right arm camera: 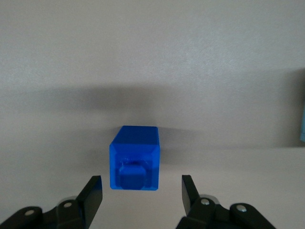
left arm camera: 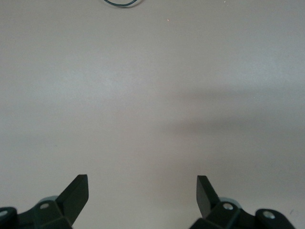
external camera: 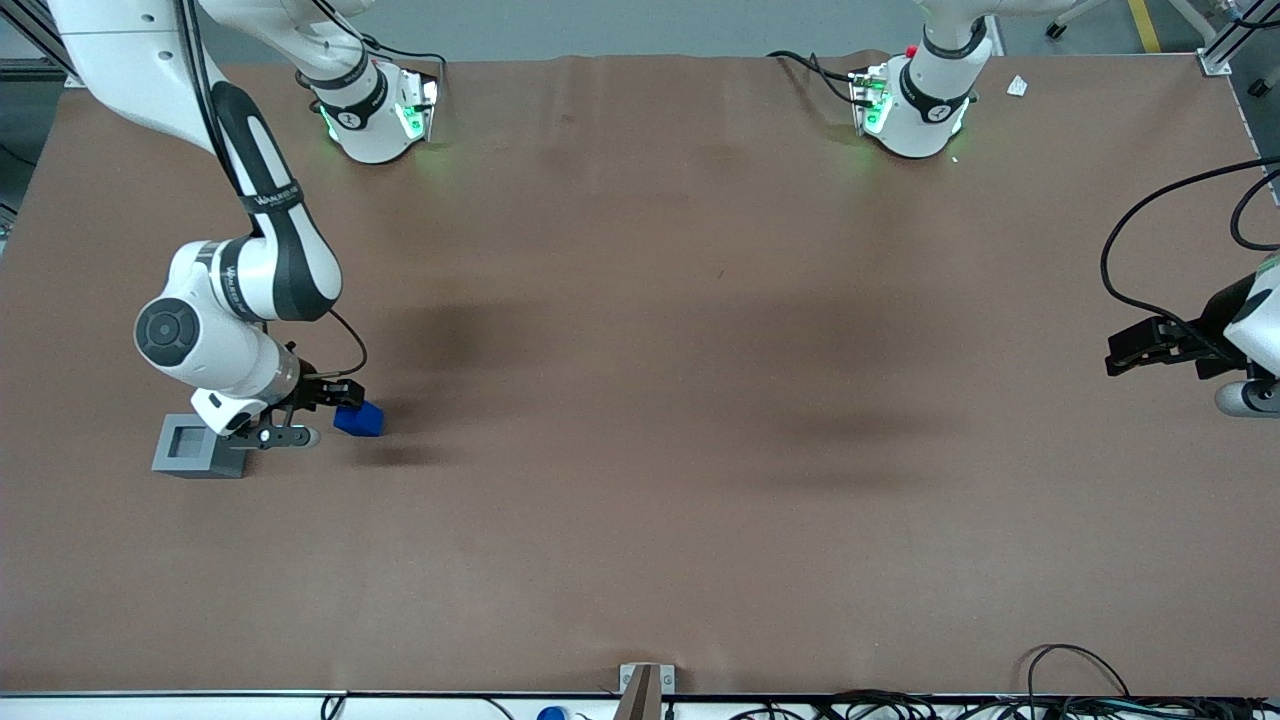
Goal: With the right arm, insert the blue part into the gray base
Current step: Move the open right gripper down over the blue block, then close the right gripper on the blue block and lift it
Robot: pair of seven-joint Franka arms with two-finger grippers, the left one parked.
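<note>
Pre-grasp step here. My claw [right arm camera: 141, 188] spread wide, fingers above blue block [right arm camera: 135, 157], nothing gripped yet. Block lies on table [external camera: 640, 400] near working arm's edge, just beside gray base [external camera: 197, 446]. Next I guess: squeeze block squarely, lift, line up over socket.

1 blue part [external camera: 360, 419], 1 gray base [external camera: 196, 446], and 2 grippers [external camera: 335, 397] on 1 table [external camera: 640, 400].

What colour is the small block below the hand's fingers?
Bright blue, clearest in the right wrist view; the hand is open above it.
</note>
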